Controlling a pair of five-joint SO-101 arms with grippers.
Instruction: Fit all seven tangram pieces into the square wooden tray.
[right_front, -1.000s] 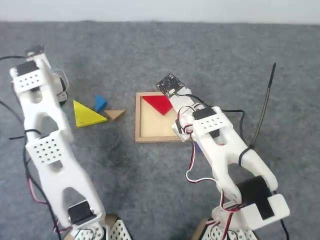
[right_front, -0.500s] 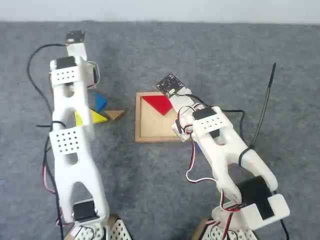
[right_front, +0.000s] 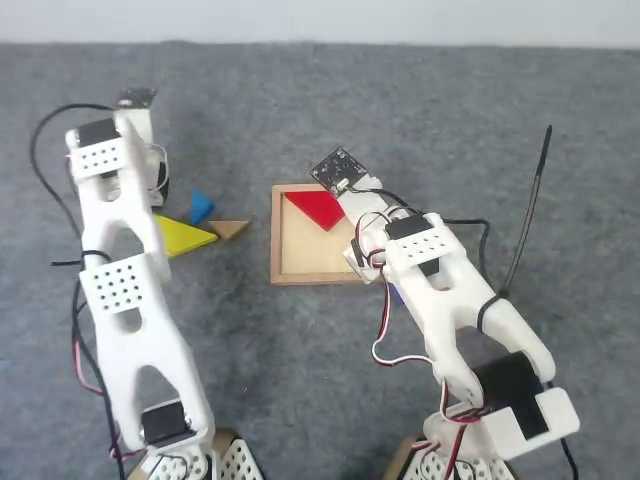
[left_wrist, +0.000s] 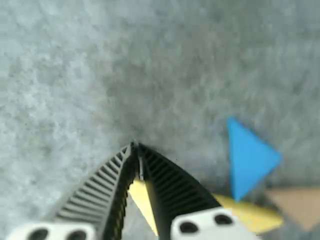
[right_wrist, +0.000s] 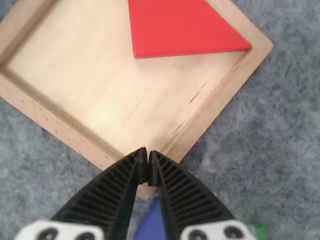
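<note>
The square wooden tray (right_front: 300, 255) lies mid-table with a red triangle (right_front: 318, 208) in its far corner. Left of it lie a yellow triangle (right_front: 188, 238), a blue triangle (right_front: 201, 207) and a small tan piece (right_front: 230, 229). My left gripper (left_wrist: 136, 147) is shut with nothing in it, low over the carpet beside the blue triangle (left_wrist: 247, 157), its fingers above the yellow triangle (left_wrist: 142, 197). My right gripper (right_wrist: 147, 152) is shut and empty at the tray's rim (right_wrist: 215, 100), over a blue piece (right_wrist: 152, 222). The red triangle (right_wrist: 180, 27) lies beyond it.
Grey carpet covers the table. The left arm (right_front: 115, 280) stands over the ground left of the loose pieces. The right arm (right_front: 450, 300) hides the area by the tray's near right corner. A thin black rod (right_front: 530, 215) rises at the right. A green bit (right_wrist: 257, 231) shows beside the right fingers.
The left arm swung right and farther out over the loose pieces, then came back a little to the left. The yellow triangle has turned a little; the right arm, tray and other pieces have not moved.
</note>
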